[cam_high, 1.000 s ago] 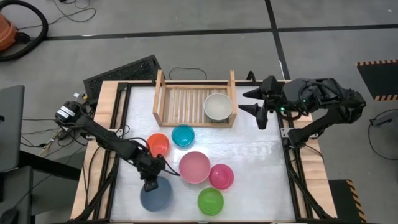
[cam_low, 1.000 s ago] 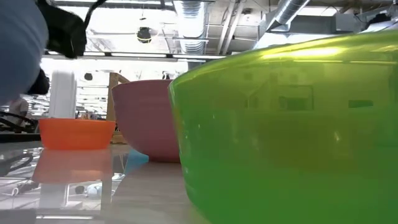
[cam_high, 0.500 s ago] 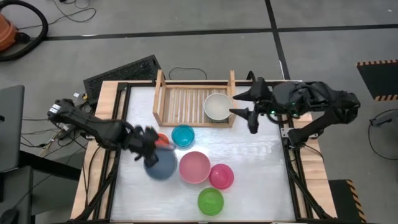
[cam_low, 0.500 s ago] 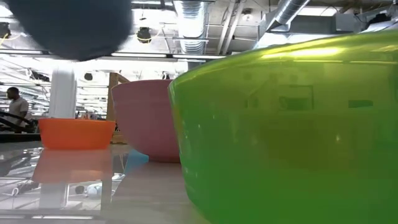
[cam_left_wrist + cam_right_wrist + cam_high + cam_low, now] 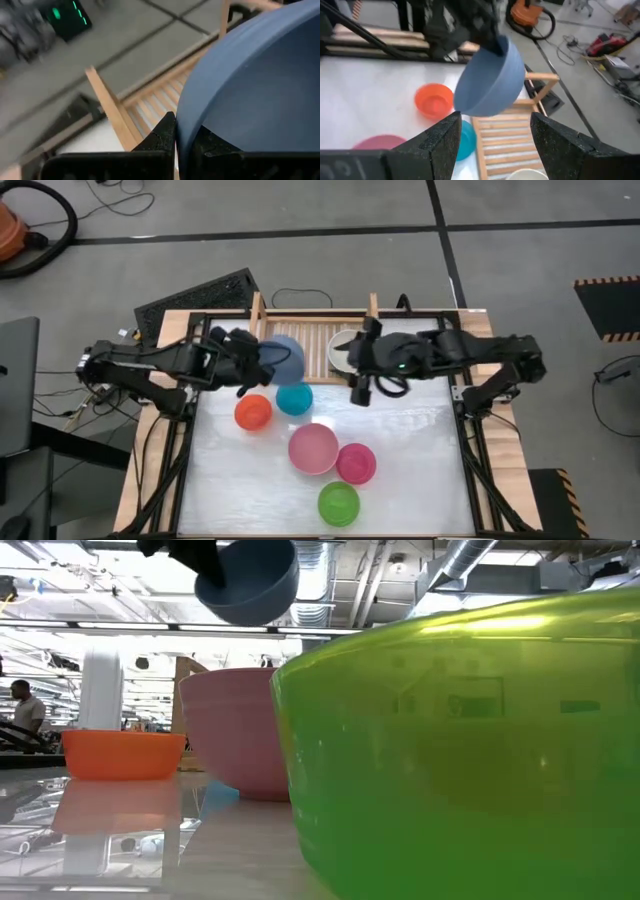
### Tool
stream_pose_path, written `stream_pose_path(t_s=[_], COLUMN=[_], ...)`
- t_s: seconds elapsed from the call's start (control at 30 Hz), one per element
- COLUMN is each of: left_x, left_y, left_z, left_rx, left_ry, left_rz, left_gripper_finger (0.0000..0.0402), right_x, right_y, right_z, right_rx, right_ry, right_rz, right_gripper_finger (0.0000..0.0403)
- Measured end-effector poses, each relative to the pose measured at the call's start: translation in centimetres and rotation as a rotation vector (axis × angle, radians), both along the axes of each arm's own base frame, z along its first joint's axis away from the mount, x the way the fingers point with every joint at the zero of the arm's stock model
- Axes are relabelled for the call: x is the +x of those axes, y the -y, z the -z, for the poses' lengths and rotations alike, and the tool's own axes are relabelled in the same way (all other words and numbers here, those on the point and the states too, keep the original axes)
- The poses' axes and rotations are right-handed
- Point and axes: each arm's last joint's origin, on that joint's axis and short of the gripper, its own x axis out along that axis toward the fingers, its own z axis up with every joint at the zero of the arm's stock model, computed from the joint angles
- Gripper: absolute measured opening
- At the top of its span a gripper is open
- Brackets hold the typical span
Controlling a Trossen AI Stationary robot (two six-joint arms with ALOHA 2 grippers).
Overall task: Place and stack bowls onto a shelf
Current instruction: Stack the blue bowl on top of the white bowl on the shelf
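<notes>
White tabletop (image 5: 420,460) with wooden edges fills the overhead view, grey floor around it. Held in the air above the left end of the wooden shelf (image 5: 262,330) is a blue bowl (image 5: 283,358), tilted on its side, its rim pinched between the closed fingers of the left gripper (image 5: 262,360). The shelf sits at the far edge of the table, and a cream-white bowl (image 5: 342,346) rests in its right end, partly hidden by the right arm. The right gripper (image 5: 362,388) hangs over the shelf's right half, fingers spread apart and empty.

Five bowls stand loose on the table. A teal bowl (image 5: 294,398) and a red-orange bowl (image 5: 253,411) sit just in front of the shelf, under the raised blue bowl. Nearer the front are a large pink bowl (image 5: 313,448), a magenta bowl (image 5: 356,463) touching it, and a lime green bowl (image 5: 338,504) closest to the front edge. A black mat (image 5: 190,295) lies on the floor beyond the table's left corner.
</notes>
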Motion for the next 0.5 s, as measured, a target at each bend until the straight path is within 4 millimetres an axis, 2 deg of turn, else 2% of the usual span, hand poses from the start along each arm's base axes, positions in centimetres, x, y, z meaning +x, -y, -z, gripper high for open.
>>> stream_pose_path(t_s=[0.23, 0.5], left_x=[1.7, 3.1], left_y=[-1.3, -1.2], left_z=[-0.8, -1.4], left_rx=[0.126, 0.235], left_ry=[0.042, 0.026], left_rz=[-0.020, 0.025], left_gripper_finger=[0.0000, 0.0000], right_x=[3.0, 4.2], right_y=[-0.2, 0.1], right_z=[2.0, 1.9], right_rx=[-0.045, 0.000], right_ry=[-0.022, 0.117], right_rz=[0.025, 0.204], right_gripper_finger=[0.0265, 0.0265])
